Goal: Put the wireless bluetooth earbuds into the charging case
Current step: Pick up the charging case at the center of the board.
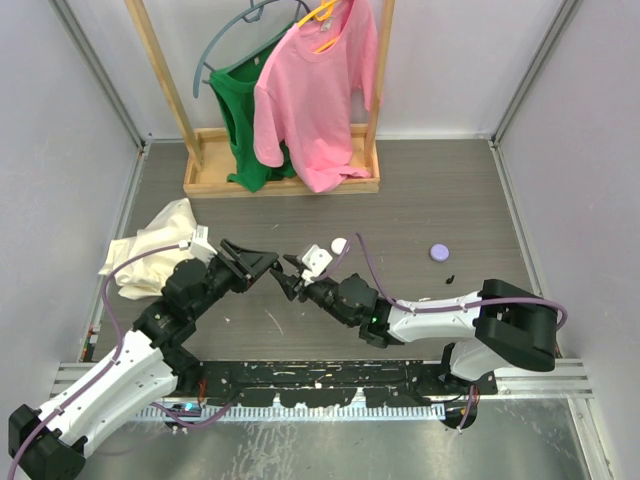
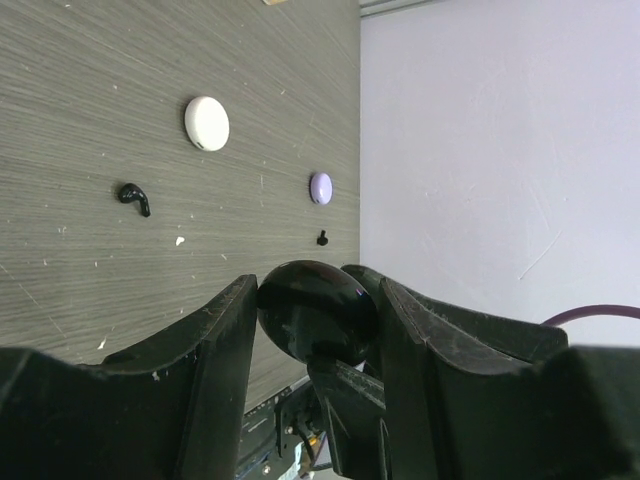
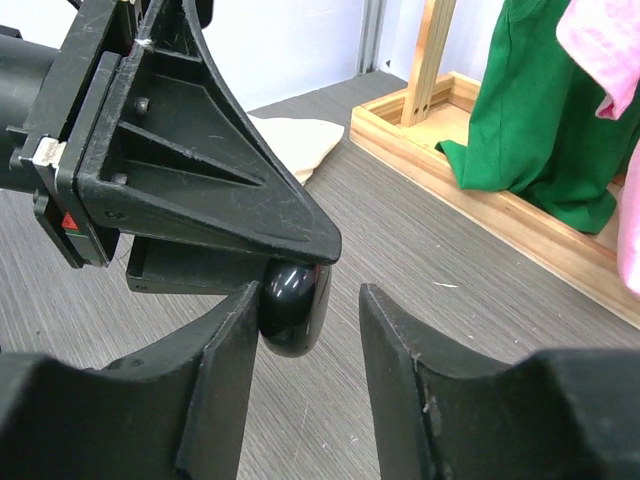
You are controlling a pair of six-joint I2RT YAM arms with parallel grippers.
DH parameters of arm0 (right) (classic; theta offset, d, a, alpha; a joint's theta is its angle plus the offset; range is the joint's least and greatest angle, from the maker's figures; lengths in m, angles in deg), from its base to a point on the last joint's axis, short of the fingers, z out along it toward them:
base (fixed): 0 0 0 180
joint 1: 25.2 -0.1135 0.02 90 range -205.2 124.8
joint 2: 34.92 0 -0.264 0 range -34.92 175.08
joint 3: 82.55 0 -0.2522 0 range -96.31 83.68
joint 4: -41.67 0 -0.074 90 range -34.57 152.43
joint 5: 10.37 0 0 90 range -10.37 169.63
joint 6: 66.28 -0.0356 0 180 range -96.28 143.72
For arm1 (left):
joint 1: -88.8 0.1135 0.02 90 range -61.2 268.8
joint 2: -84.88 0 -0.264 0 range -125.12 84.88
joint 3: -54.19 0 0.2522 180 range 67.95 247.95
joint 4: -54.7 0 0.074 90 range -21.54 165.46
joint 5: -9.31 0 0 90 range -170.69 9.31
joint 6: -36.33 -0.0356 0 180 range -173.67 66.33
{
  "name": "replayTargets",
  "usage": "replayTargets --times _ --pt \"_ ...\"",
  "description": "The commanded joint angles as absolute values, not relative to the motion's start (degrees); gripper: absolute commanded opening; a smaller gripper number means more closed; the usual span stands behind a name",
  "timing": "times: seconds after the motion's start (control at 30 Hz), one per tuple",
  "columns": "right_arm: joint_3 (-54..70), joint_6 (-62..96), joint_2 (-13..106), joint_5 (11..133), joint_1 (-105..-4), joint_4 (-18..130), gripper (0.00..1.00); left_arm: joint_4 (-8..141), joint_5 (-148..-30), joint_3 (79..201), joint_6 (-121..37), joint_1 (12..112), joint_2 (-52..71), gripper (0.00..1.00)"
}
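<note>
Left fingers [image 2: 215,340] pinch charging case [image 2: 318,312] — right fingers [image 3: 225,370] flank it.

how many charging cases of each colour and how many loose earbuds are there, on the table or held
white case: 1
lilac case: 1
black case, held in the left gripper: 1
black earbuds, loose on the table: 2
total: 5
</note>
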State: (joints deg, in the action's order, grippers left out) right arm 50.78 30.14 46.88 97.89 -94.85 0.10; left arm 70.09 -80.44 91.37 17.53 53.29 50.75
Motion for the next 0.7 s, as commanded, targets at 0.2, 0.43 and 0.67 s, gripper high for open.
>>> replayTargets --times 0.2,0.43,0.67 --pt "50.3 29.6 44.2 99.8 -95.2 -4.2 0.29 67.0 -80.2 92.9 13.9 53.4 51.4 0.41" --pt "53.5 24.9 37.0 93.2 -92.0 0.8 0.2 64.8 -82.2 92.2 6.5 53.4 53.2 0.66" --pt "54.6 15.9 26.2 76.8 -82.7 12.3 0.18 57.7 -89.1 91.0 -2.2 53.4 53.2 0.8"
